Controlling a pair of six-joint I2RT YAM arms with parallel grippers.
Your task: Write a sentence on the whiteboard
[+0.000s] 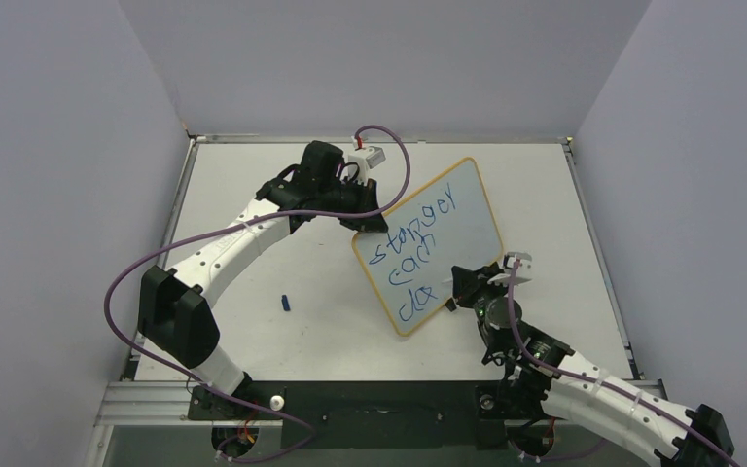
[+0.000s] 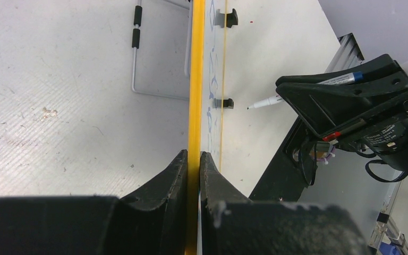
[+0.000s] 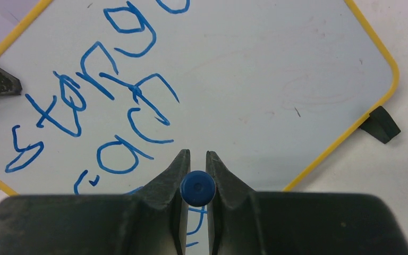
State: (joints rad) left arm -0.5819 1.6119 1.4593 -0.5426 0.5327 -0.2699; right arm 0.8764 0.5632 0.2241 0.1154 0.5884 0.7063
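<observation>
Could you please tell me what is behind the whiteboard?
Behind the whiteboard, the left wrist view shows a bent wire stand with two black sleeves, and the table beyond. From above, the board covers it.

A small blue marker cap (image 1: 286,304) lies on the white table (image 1: 545,185), left of centre; the table's surface is scuffed and speckled; pale grey walls (image 1: 58,117) enclose three sides.

Glossy board (image 3: 276,69), matt table (image 2: 58,106)
The board is smooth, shiny white in a yellow frame, seemingly painted wood; the table is matt white, finely ribbed and scuffed. The left gripper (image 2: 193,155) and right gripper (image 3: 196,154) are rough, matt black plastic; the marker (image 3: 197,188) end is smooth blue plastic.
</observation>
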